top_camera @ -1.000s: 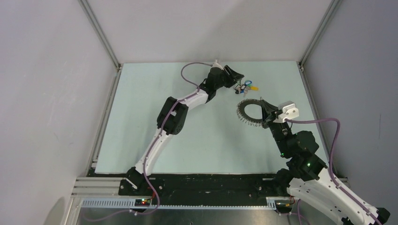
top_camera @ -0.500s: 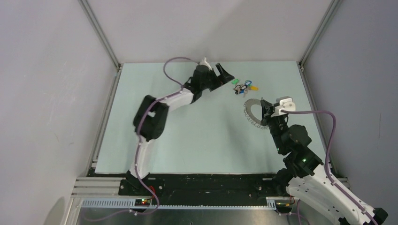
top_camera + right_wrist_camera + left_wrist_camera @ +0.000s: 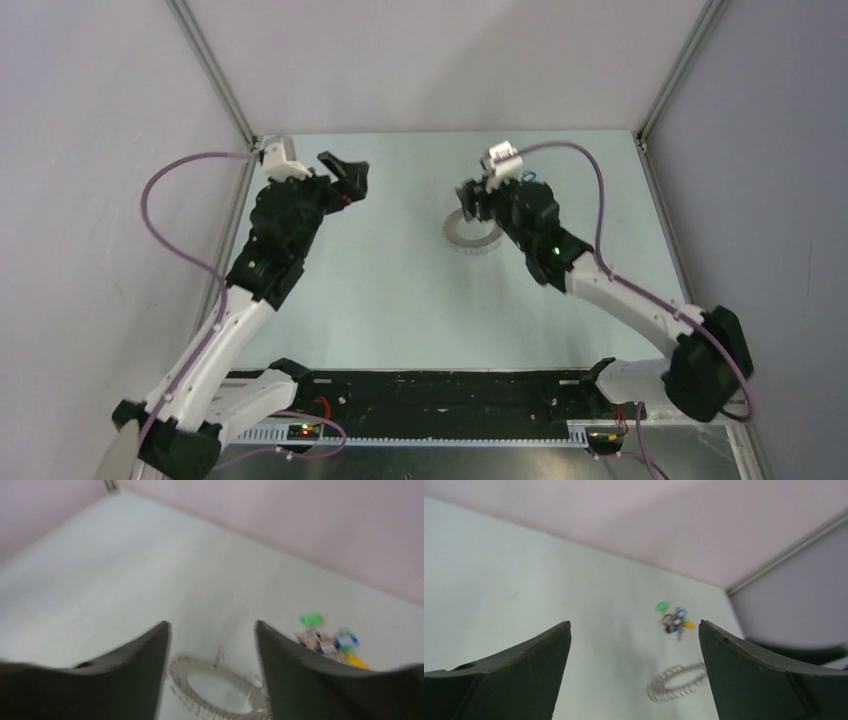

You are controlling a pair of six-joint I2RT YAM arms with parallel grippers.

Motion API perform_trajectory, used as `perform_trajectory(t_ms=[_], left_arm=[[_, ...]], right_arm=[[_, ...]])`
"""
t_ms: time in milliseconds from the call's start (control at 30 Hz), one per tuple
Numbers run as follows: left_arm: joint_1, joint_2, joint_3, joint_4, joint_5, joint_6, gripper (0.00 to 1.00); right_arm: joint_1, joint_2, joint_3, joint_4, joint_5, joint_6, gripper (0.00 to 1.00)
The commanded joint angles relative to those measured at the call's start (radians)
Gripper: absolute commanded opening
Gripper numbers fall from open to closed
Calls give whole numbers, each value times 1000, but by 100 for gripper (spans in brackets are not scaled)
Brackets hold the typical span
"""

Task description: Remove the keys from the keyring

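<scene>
The keyring [image 3: 465, 245], a grey toothed ring, lies flat on the pale table at mid-back. My right gripper [image 3: 468, 205] hovers well above its far edge, open. In the right wrist view the keyring [image 3: 179, 677] lies below the spread fingers, my right gripper [image 3: 211, 625] holding nothing. A green-headed key [image 3: 311, 619] and a bunch with blue and yellow heads [image 3: 334, 645] lie loose beyond the ring. My left gripper [image 3: 350, 180] hangs wide open at the back left, far from them. Its wrist view shows the green key [image 3: 662, 606], the bunch [image 3: 675, 621] and the keyring [image 3: 657, 692] between my left gripper's [image 3: 634, 625] fingers, all blurred.
Pale walls with metal corner posts [image 3: 212, 70] close the table [image 3: 400, 300] at the back and sides. The right arm's purple cable [image 3: 590, 170] arches over the back right. A black base rail [image 3: 450, 390] runs along the near edge.
The left arm swung back from the keys to the back left, fully open. The right arm carried the keyring leftward and its jaws opened; the ring now lies on the table.
</scene>
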Motion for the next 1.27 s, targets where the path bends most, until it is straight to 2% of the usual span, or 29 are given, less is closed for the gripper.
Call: perform_trajectory(t_ms=[0, 67, 167, 333, 633, 800, 967, 1233], left_arm=[[-3, -151, -47, -300, -201, 115, 100], [-3, -234, -41, -366, -253, 147, 100], [-3, -326, -32, -418, -316, 207, 100], [-2, -405, -33, -441, -391, 298, 100], [-2, -465, -109, -438, -183, 438, 100], [-2, -501, -152, -425, -156, 447, 100], [-2, -507, -158, -424, -156, 452, 100], [-3, -504, -162, -424, -162, 454, 100]], right_arm=[[-3, 98, 342, 68, -92, 50, 89], [-5, 102, 370, 23, -84, 56, 95], [-4, 62, 346, -87, -58, 72, 96], [-9, -125, 162, -127, 28, 65, 97], [-34, -491, -96, -250, 138, -25, 96], [-40, -663, -219, -309, 164, -24, 96], [-43, -723, -267, -335, 165, -15, 96], [-42, -719, -271, -340, 162, -18, 96]])
